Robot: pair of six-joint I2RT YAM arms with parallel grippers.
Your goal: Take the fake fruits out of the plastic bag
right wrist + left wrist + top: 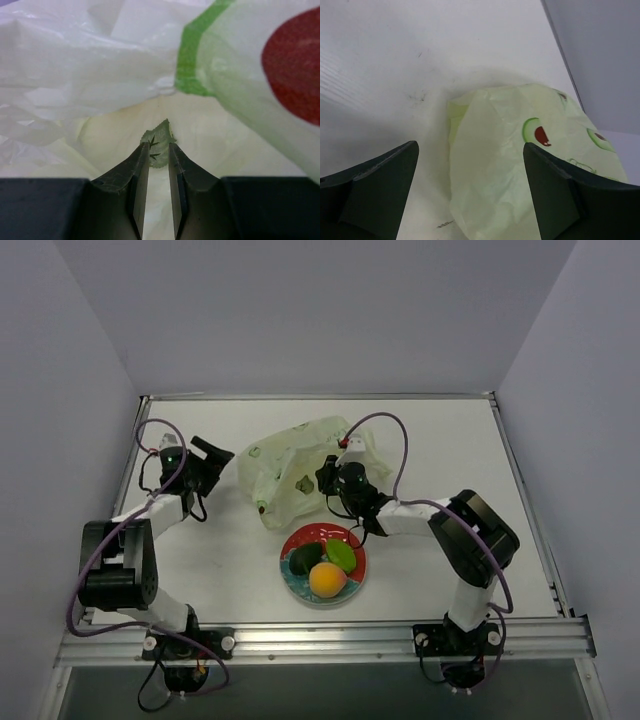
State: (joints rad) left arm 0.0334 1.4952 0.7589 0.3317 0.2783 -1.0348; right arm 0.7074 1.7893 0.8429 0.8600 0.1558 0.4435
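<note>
Soft, even overhead light leaves the white desk (230,540) bright in the top view, shadows short and faint. From the left wrist, a grey shadow rims the translucent pale yellow-green plastic bag (495,165). From the right wrist, the film glares near white, its print blurred.

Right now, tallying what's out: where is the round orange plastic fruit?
Top view: the orange fruit sits near-side on the red-and-teal floral plate, beside the light green fruit.
</note>
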